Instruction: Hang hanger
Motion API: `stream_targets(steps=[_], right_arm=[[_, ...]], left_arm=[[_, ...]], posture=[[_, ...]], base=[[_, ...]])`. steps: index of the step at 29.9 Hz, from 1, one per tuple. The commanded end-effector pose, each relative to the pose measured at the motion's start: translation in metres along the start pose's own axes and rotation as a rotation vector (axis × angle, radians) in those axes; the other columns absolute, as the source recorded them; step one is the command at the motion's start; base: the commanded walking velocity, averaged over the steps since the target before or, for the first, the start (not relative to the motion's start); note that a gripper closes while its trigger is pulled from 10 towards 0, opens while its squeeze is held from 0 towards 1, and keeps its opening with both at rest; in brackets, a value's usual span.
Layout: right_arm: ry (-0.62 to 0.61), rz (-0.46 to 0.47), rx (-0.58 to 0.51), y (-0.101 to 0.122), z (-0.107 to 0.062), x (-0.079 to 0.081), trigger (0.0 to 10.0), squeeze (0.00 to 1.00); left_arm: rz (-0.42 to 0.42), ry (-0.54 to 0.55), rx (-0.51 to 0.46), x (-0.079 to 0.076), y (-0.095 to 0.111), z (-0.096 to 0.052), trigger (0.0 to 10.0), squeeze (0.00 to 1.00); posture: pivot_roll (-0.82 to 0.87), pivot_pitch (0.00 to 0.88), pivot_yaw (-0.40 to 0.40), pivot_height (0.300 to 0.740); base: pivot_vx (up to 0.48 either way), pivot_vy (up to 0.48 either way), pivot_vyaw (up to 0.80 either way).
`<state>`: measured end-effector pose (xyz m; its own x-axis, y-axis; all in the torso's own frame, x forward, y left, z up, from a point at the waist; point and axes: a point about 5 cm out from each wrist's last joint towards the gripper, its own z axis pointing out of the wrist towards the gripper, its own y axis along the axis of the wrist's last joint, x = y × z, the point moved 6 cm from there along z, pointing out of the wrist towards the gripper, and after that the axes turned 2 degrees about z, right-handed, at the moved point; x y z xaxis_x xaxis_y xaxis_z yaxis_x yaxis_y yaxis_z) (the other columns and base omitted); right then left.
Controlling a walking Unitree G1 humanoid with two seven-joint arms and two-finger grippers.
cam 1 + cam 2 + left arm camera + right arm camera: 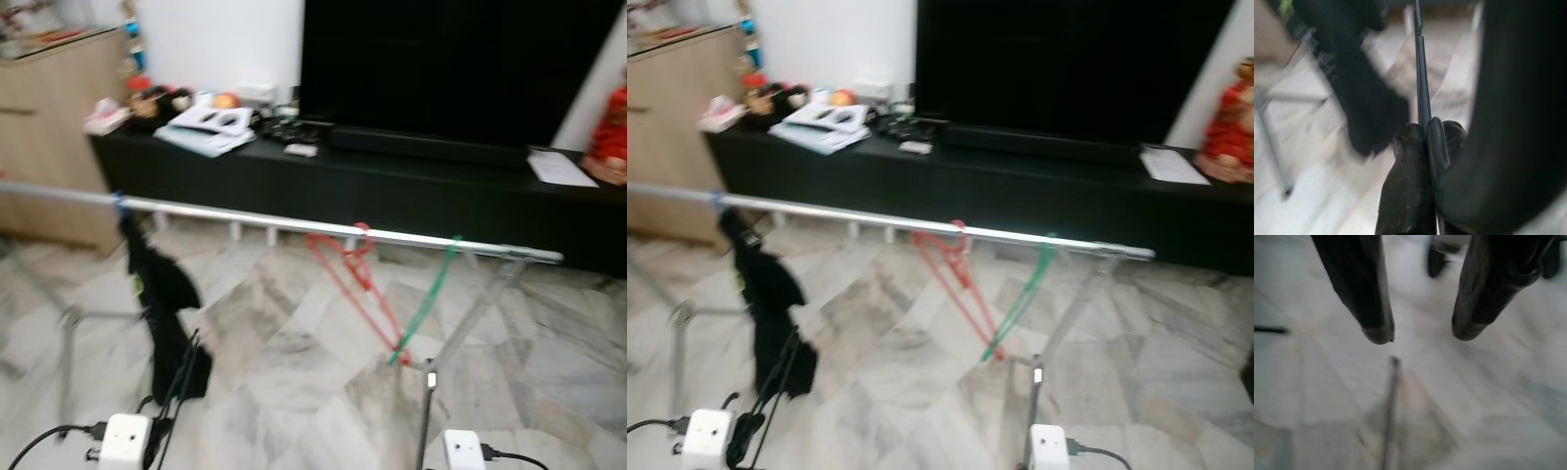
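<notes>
A silver rail point(294, 223) of a drying rack runs across the room in front of me. On it hang a black garment point(162, 294) at the left, a red hanger point(358, 279) and a green hanger point(426, 304) further right. My left gripper point(1425, 129) is shut on a thin dark hanger point(1421, 93), held low beside the black garment; the same hanger point(181, 387) rises from my left wrist in the eye views. My right gripper point(1422, 333) is open over the marble floor, holding nothing.
Behind the rack stands a long black TV console point(392, 181) with a large TV point(451, 69), papers and small items on top. A wooden cabinet point(49, 117) is at the far left. A rack leg point(426, 411) stands near my right wrist.
</notes>
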<state>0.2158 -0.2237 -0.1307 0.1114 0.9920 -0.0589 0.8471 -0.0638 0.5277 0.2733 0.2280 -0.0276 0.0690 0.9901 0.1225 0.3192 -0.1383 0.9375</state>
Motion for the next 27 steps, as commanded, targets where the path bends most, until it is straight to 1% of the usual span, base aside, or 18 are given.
stream_targets(steps=[1, 17, 23, 27], right_arm=[[0.020, 0.008, -0.032, 0.016, 0.002, 0.010, 10.0, 0.00], [0.023, 0.000, -0.032, 0.017, 0.002, 0.010, 10.0, 0.00], [0.025, -0.008, -0.028, 0.017, 0.002, 0.010, 10.0, 0.00], [0.029, -0.019, -0.027, 0.017, 0.002, 0.010, 10.0, 0.00]], left_arm=[[0.019, 0.020, 0.045, 0.010, -0.013, -0.010, 10.0, 0.00], [0.018, 0.011, 0.046, 0.006, -0.011, -0.008, 10.0, 0.00], [0.017, -0.035, 0.068, -0.001, -0.012, -0.005, 10.0, 0.00], [0.046, -0.065, 0.077, -0.005, -0.010, -0.002, 10.0, 0.00]], posture=[[0.14, 0.000, -0.022, 0.740], [0.14, 0.000, -0.028, 0.740], [0.15, 0.000, -0.043, 0.740], [0.16, 0.000, -0.057, 0.740]], base=[[0.311, 0.000, 0.00], [0.301, 0.000, 0.00], [0.000, 0.000, 0.00], [0.000, 0.000, 0.00]])
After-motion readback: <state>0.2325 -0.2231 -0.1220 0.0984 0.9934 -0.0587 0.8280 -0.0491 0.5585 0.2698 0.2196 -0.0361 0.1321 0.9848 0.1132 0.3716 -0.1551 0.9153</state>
